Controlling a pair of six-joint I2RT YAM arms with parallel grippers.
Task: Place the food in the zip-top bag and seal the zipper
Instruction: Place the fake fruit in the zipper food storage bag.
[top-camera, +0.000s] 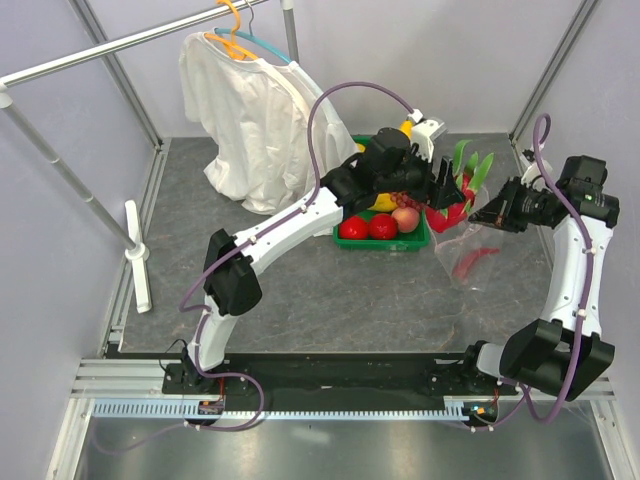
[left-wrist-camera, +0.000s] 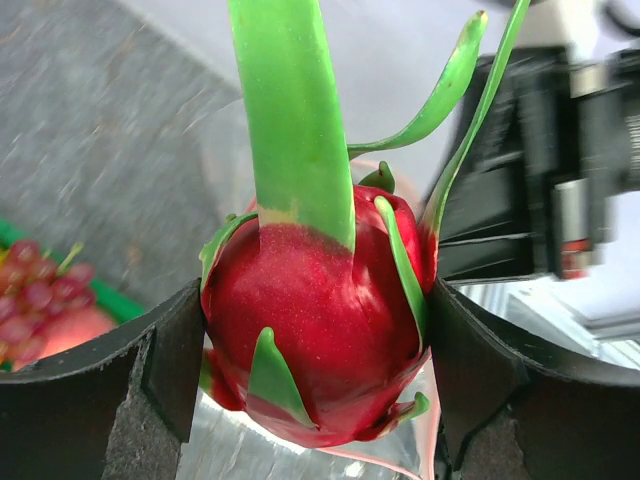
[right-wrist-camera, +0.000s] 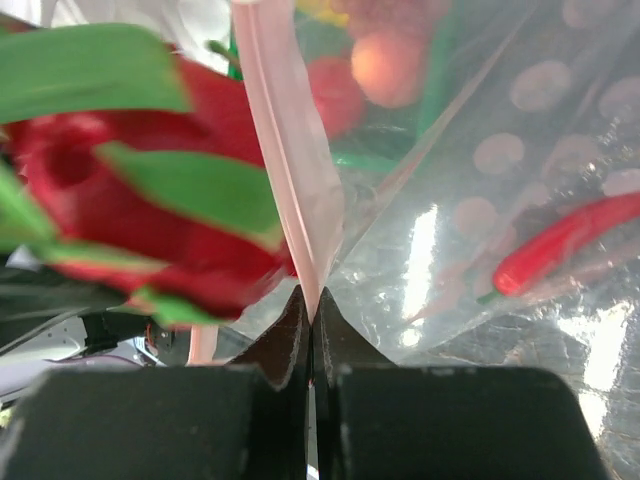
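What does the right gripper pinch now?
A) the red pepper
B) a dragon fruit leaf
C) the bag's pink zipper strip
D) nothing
C: the right gripper is shut on the zipper strip; the pepper lies apart from it.

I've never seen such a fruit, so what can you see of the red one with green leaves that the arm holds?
The dragon fruit looks like a glossy plastic toy: a deep red, finely speckled oval body with pointed green scales and long green leaves rising from one end. The left tool's black pads clamp its two sides. It is at the bag's mouth, close beside the pink strip, with clear plastic just below it.
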